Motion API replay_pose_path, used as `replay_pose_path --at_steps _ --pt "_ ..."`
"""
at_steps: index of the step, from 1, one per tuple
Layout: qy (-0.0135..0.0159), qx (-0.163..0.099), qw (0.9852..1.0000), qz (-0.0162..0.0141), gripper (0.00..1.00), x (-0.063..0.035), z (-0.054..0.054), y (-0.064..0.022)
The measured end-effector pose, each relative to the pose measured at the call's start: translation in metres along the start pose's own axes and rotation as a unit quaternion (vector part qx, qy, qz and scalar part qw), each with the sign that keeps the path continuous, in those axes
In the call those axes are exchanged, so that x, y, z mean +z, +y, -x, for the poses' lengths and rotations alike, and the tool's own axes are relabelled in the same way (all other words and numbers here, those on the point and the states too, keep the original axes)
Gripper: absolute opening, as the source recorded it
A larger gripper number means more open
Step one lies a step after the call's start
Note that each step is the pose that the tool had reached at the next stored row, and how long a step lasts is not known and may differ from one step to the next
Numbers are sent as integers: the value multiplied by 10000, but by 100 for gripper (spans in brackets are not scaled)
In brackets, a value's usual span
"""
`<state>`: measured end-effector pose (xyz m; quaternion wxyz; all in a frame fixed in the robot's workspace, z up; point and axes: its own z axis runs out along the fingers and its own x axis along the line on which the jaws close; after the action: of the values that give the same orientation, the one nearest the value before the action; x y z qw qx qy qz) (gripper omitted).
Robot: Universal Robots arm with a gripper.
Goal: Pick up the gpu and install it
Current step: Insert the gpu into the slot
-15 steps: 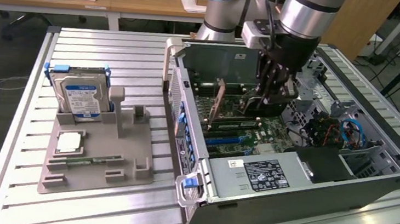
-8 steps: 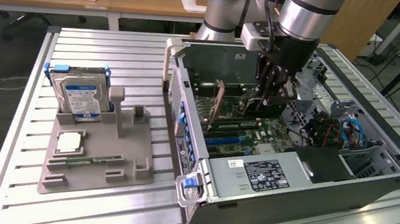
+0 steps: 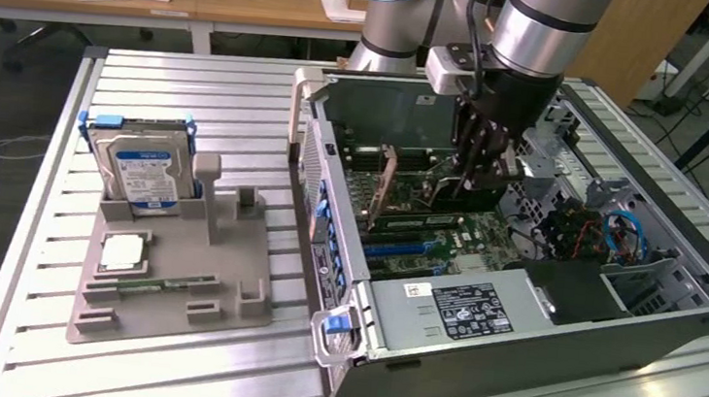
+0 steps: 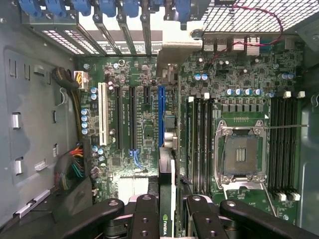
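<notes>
**GPU riding in the gripper inside the open case**

The gripper [image 3: 477,176] is reaching down into the open computer case [image 3: 654,325], its 2 fingers [image 4: 145,219] closing narrowly on the gpu [image 4: 166,199], which is standing edge-on between them above the motherboard [image 4: 144,119], near the blue slot [image 4: 161,117]. On the exterior view's left, a hard drive [image 3: 135,173] is standing upright in a grey holder [image 3: 171,278] on the slatted table [image 3: 170,83].
</notes>
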<state>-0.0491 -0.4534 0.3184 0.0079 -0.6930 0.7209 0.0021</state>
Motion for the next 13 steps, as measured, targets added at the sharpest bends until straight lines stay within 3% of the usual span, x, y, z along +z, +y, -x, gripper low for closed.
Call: replay_pose_path --at_steps 7,13 --pt "-2 2 10000 -1 26 18 -8 1" --pt "-2 -4 10000 -1 26 94 -24 3"
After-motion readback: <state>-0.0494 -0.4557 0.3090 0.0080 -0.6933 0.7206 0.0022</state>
